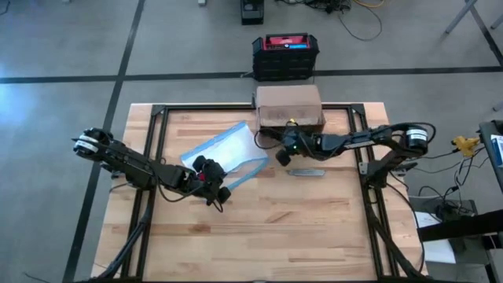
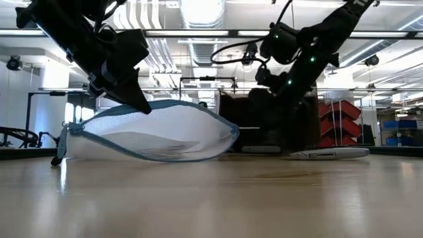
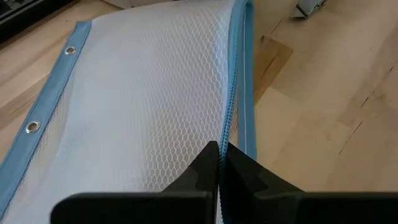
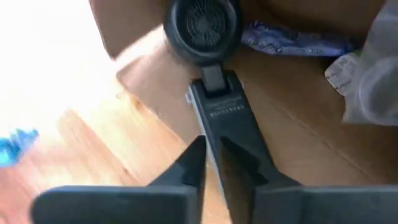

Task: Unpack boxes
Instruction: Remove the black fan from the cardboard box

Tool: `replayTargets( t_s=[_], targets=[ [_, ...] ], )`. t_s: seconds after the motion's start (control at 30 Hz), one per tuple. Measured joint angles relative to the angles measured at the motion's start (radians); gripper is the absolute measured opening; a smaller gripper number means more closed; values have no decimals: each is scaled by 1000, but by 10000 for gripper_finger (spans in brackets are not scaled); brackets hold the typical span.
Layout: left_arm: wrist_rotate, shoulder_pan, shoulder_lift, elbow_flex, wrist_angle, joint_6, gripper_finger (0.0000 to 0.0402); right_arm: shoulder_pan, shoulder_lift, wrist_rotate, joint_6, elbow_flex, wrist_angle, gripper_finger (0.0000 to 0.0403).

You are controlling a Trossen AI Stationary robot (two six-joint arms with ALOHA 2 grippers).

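From above I see the worktop (image 1: 314,236) with the box (image 1: 289,108) at its far edge, near the middle. Behind the box, off the worktop on the floor, stands a plastic case (image 1: 285,55). The mesh pouch (image 1: 222,153) lies left of the box, toward the centre. My left claw (image 1: 211,179) sits on the pouch's near edge, pinching it. My right claw (image 1: 284,146) is just in front of the box, holding nothing. A flat knife-like object (image 1: 306,172) lies on the worktop nearer me than that claw.

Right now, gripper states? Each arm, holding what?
Left gripper: closed on the mesh pouch, at its zipper edge.
Right gripper: empty, starting to open over a black tool at the box.
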Motion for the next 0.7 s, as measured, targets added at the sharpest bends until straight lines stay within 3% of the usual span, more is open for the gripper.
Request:
replayTargets(
  t_s=[0.17,0.4,0.7],
  targets=[
    [0,0,0,0,4,0,0,-52,-11,-97,-124,-2,-26,101],
    [4,-2,0,0,6,0,0,-52,58,-97,-298,-2,39,207],
    [6,-2,0,0,4,4,0,-49,184,-43,-297,1,121,244]
  ],
)
